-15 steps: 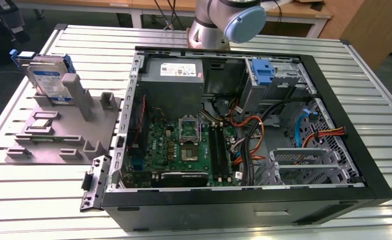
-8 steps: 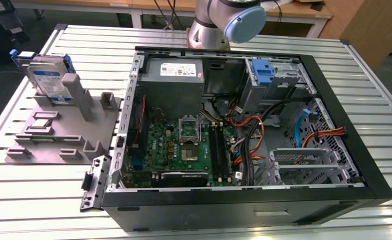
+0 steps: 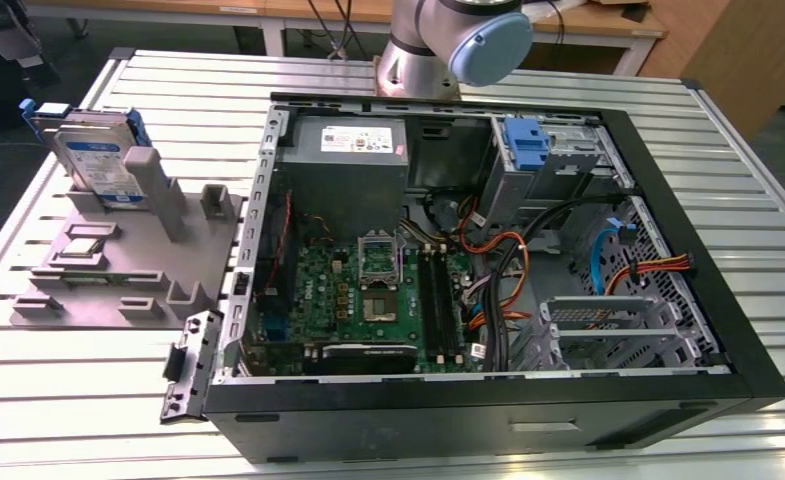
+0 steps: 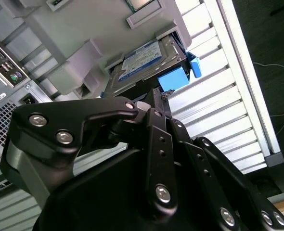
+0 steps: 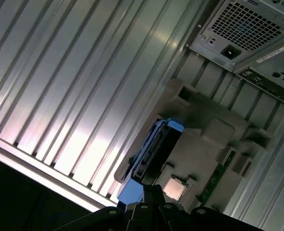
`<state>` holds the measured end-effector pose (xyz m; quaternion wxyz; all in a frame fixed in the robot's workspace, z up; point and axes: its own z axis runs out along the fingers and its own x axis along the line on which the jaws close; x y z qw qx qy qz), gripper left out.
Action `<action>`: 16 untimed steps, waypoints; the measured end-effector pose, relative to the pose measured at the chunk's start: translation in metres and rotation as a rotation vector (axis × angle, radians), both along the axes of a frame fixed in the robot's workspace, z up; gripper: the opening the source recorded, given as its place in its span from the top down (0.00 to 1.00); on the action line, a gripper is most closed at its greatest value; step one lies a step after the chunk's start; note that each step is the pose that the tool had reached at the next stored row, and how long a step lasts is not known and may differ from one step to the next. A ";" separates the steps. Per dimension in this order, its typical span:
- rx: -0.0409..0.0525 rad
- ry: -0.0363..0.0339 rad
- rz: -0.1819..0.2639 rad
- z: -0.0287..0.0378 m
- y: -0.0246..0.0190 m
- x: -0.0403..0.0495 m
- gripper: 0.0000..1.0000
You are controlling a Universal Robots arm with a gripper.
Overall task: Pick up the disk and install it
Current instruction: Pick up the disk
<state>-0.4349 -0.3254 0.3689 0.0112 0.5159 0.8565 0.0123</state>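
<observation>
The disk (image 3: 99,155), a silver drive with a white-and-blue label in a blue carrier, stands upright in a slot at the far end of the grey fixture (image 3: 112,270), on the exterior view's left. In the second wrist view my gripper (image 4: 154,96) hangs a short way off the disk (image 4: 142,60), in line with its blue carrier end. The first wrist view looks along the gripper (image 5: 149,190) at the disk (image 5: 154,149) edge-on in the fixture (image 5: 204,139). Nothing is in the gripper's hold.
An open black computer case (image 3: 499,410) lies on the slatted metal table (image 3: 712,160), right of the fixture. Inside are a grey power supply (image 3: 352,140), a motherboard (image 3: 365,290), a blue bracket (image 3: 528,150) in a drive bay, cables and a metal cage (image 3: 606,320). The arm's base (image 3: 446,40) stands behind the case.
</observation>
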 end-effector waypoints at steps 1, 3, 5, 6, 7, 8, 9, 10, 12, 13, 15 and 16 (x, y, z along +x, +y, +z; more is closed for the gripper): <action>0.0000 0.0000 0.000 0.0000 0.0000 0.0000 0.90; 0.0000 -0.0001 -0.002 0.0000 0.0000 0.0000 0.90; 0.0000 -0.0001 -0.002 0.0000 0.0000 0.0000 0.90; 0.0000 0.0000 -0.002 0.0000 0.0000 0.0000 0.90; 0.0000 0.0000 -0.002 0.0000 0.0000 0.0000 0.90; 0.0000 -0.0001 -0.002 0.0000 0.0000 0.0000 0.90; 0.0000 0.0000 -0.002 0.0000 0.0000 -0.0001 0.90; 0.0000 0.0000 -0.002 0.0000 0.0000 -0.0002 0.90; 0.0000 0.0000 -0.003 0.0000 0.0000 -0.0004 0.90; 0.0000 -0.0001 -0.004 0.0000 0.0000 -0.0004 0.90; 0.0000 0.0000 -0.010 0.0000 0.0000 -0.0004 0.90; 0.0000 0.0000 -0.015 0.0000 0.0000 -0.0004 0.90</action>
